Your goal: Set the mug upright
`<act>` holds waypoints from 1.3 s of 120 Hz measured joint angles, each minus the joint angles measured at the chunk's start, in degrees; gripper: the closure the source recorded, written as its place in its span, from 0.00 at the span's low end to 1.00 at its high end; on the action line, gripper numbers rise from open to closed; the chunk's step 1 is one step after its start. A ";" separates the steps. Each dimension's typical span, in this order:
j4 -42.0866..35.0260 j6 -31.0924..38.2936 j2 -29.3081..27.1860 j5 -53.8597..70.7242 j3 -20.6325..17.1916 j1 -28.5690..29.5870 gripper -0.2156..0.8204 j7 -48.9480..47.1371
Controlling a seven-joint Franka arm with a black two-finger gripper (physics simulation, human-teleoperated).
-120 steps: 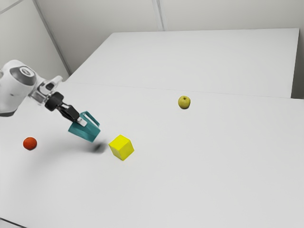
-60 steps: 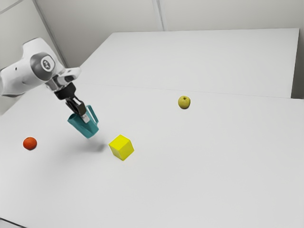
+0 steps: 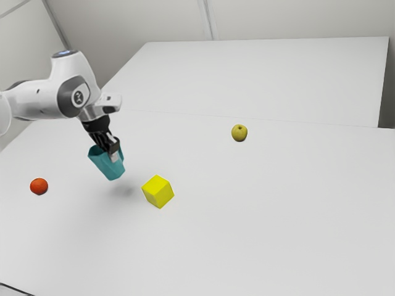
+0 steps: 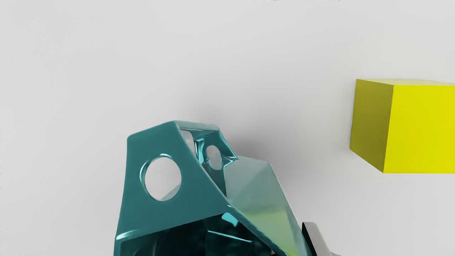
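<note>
The exterior view shows the arm (image 3: 74, 98) coming in from the exterior view's left, its end effector (image 3: 113, 154) pointing downward and closed on the teal mug (image 3: 112, 171). The mug hangs just above the bench (image 3: 247, 222), apart from it, with a soft shadow (image 3: 125, 192) on the surface underneath. It is tilted rather than upright: its mouth is raised and faces up toward the exterior view's left, while its base points down toward the exterior view's right. Near the mug, on the exterior view's right of it, a yellow cube (image 3: 158, 192) rests on the bench. A red-orange ball (image 3: 39, 186) lies on the exterior view's left of the mug, and a yellow-green apple (image 3: 239, 133) sits well apart, beyond the cube.

The wrist view looks down past the mug to the bench. One fingertip (image 4: 317, 238) lies against the outside of the mug's wall; the other is mostly hidden by the mug. The dark, hollow mouth is close to the end effector. Beyond it stands an angular teal panel (image 4: 199, 199) with a round hole through it, and beside that a pale, glassy stretch of wall (image 4: 259, 185) with a yellowish tint. The cube is beside the mug, on the same side as the visible fingertip, and the two do not touch.
</note>
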 joint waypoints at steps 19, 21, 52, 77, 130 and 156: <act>-3.03 5.11 0.04 1.76 -0.08 -0.88 0.96 -3.86; -3.31 5.65 0.07 1.86 -0.09 -0.94 0.96 -4.22; -6.17 12.49 0.73 2.57 -0.13 -1.35 0.96 -8.81; -6.97 15.23 1.51 2.69 -0.11 -1.43 0.96 -11.45; -7.11 16.56 3.77 2.65 -0.13 -1.92 0.96 -14.88; -7.11 16.67 4.25 2.65 -0.14 -1.98 0.96 -15.87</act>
